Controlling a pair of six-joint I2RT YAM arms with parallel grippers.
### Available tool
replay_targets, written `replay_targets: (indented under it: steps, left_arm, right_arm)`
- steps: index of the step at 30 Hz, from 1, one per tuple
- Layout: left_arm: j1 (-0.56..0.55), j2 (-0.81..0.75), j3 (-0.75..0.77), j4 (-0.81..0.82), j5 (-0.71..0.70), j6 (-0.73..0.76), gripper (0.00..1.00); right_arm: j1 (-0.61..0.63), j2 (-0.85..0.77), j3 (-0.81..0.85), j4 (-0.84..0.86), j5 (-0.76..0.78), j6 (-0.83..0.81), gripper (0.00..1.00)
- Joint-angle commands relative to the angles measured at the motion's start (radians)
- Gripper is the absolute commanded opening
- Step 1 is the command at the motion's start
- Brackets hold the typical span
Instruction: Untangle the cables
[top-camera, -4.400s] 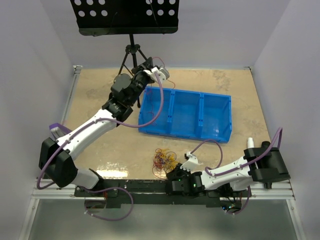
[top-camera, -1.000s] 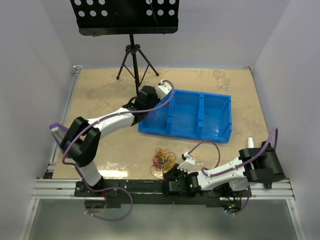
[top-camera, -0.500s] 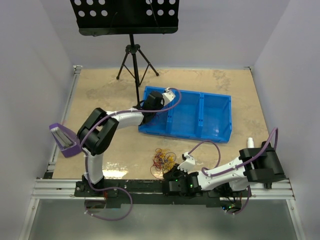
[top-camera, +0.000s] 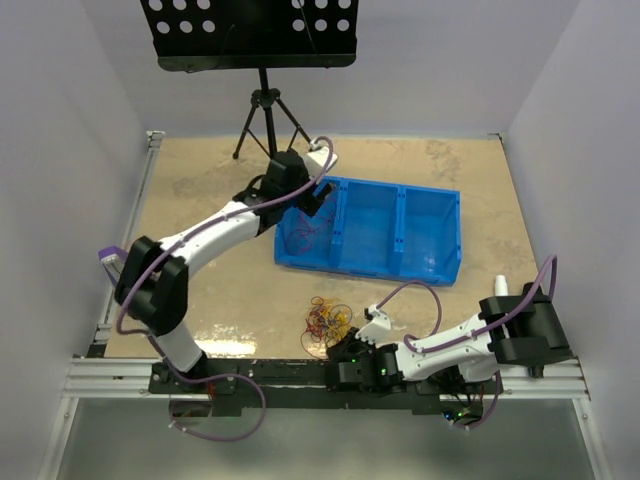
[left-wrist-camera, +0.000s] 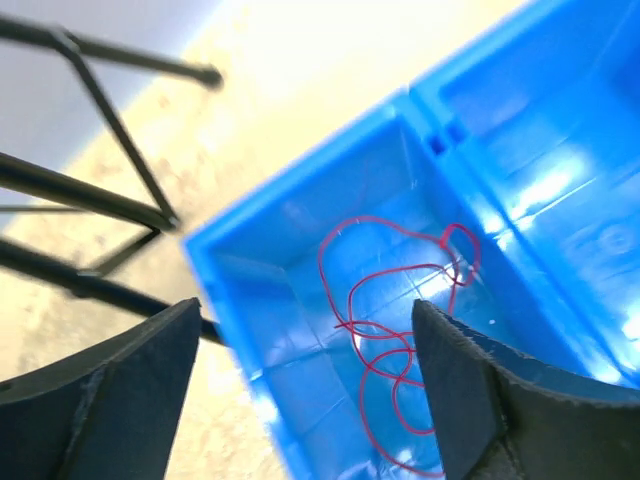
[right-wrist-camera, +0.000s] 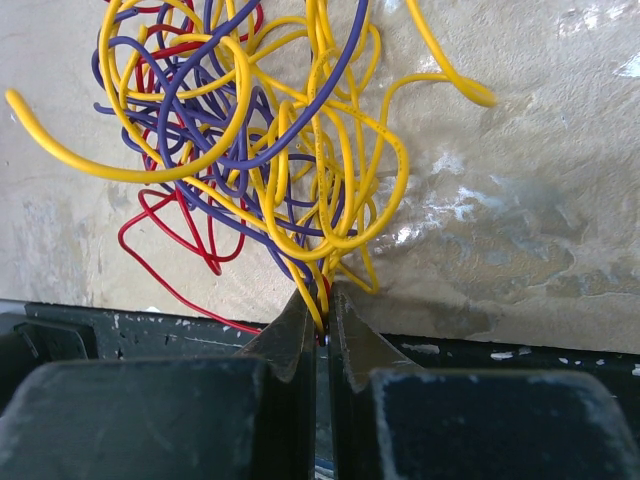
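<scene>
Two wire groups. One loose red wire (left-wrist-camera: 400, 330) lies curled on the floor of the leftmost compartment of the blue bin (top-camera: 400, 270), nothing else in there with it. Above that compartment hangs the left end effector (left-wrist-camera: 302, 320), fingers spread wide, nothing between them, clear of the wire.

Rest of the cables (right-wrist-camera: 250, 150): one tangle of yellow, red and violet strands on the desk (top-camera: 190, 200), close to the near edge, in front of the bin and well apart from it. Low at the near edge sits the right end effector (right-wrist-camera: 318, 318), reaching into the tangle from the near-right, fingers pressed together, pinching a few yellow strands at the tangle's near side. A red loop lies flat on the desk just left of the pinch.

Tripod legs of the black stand (top-camera: 265, 105) sit far-left of the bin.
</scene>
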Motion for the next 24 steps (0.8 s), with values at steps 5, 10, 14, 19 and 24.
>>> replay_targets:
  steps: [5, 10, 14, 19, 24]
  left_arm:
    - [0.035, -0.274, 0.013, -0.200, 0.362, -0.033, 0.97]
    - [0.011, -0.395, -0.230, -0.237, 0.600, 0.074, 0.97]
    - [-0.034, -0.417, -0.349, -0.252, 0.638, 0.165, 0.93]
    - [-0.049, -0.405, -0.399, -0.245, 0.721, 0.206, 0.89]
    - [-0.066, -0.376, -0.408, -0.240, 0.773, 0.216, 0.87]
  right_arm:
    - [0.006, -0.076, 0.008, -0.144, 0.010, 0.013, 0.00]
    - [0.006, -0.210, 0.013, -0.247, 0.039, 0.041, 0.00]
    - [0.006, -0.303, 0.012, -0.276, 0.053, 0.021, 0.00]
    - [0.006, -0.295, 0.013, -0.280, 0.004, -0.022, 0.15]
    - [0.006, -0.260, -0.031, -0.157, -0.102, -0.132, 0.44]
